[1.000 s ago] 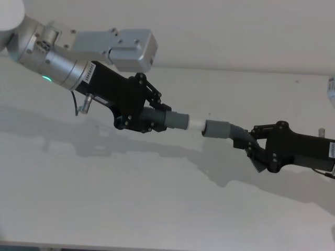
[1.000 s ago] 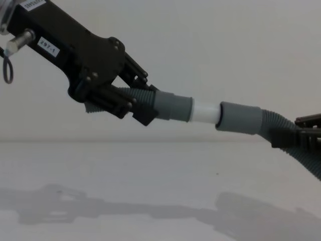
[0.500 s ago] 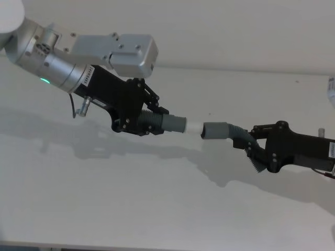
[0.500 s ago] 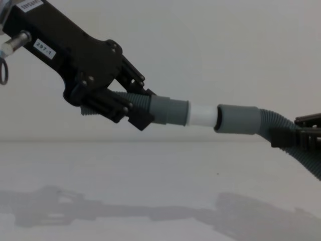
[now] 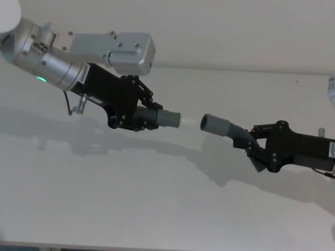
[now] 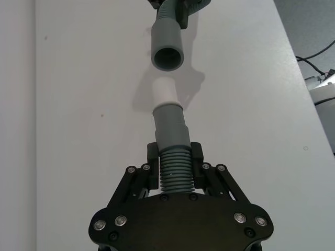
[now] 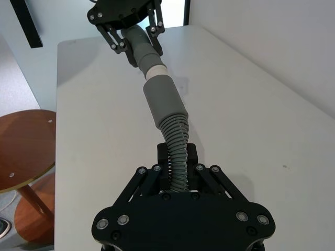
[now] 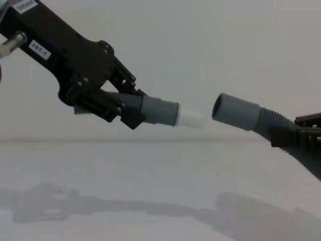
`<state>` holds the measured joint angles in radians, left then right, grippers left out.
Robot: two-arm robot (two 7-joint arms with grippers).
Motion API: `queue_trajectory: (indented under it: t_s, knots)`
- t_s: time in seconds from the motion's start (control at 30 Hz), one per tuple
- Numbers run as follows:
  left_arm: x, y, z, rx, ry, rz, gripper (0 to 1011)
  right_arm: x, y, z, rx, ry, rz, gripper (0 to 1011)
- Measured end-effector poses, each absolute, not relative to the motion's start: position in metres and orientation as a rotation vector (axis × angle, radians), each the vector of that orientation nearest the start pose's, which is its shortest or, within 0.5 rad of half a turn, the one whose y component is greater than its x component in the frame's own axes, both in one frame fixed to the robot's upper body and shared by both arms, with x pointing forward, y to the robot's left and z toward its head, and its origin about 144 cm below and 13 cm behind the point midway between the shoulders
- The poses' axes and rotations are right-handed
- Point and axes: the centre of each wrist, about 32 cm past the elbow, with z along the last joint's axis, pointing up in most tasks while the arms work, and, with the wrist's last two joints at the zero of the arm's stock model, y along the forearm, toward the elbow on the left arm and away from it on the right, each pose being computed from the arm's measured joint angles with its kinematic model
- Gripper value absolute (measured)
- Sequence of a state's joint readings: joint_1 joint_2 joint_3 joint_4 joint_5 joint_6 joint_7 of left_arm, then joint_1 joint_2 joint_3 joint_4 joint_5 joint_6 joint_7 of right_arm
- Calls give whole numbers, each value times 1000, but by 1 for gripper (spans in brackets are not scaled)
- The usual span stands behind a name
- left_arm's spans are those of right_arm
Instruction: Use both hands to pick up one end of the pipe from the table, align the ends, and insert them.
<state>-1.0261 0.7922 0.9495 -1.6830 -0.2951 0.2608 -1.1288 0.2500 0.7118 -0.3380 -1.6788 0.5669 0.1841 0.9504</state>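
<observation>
Both pipe pieces hang above the white table (image 5: 131, 198). My left gripper (image 5: 138, 112) is shut on the ribbed part of one piece, whose grey cuff (image 5: 168, 119) carries a white spigot (image 5: 189, 122) pointing right. My right gripper (image 5: 256, 149) is shut on the other ribbed piece, whose open grey cuff (image 5: 215, 124) faces the spigot. A small gap separates spigot (image 8: 191, 118) and open cuff (image 8: 235, 111), with the cuff's mouth slightly higher and tilted. In the left wrist view the spigot (image 6: 166, 91) nearly lines up with the cuff's mouth (image 6: 167, 49).
A brown round stool (image 7: 26, 141) stands beyond the table's edge in the right wrist view. Cables (image 6: 316, 52) lie off the table's side in the left wrist view. Bare table surface lies under both arms.
My left gripper has drawn back to the left with its piece. The white spigot, inside the right cuff a second ago, has slid out, leaving a gap. The right gripper has stayed put.
</observation>
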Motion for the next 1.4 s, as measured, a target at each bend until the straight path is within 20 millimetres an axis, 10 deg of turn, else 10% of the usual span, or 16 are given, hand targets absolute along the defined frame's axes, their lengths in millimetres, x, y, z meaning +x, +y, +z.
queue_trajectory:
  t_s: [1.4]
  knots:
    - [550,228,1412,726,-494,-95,339,498,-318,1253,-201,-11,-318,178]
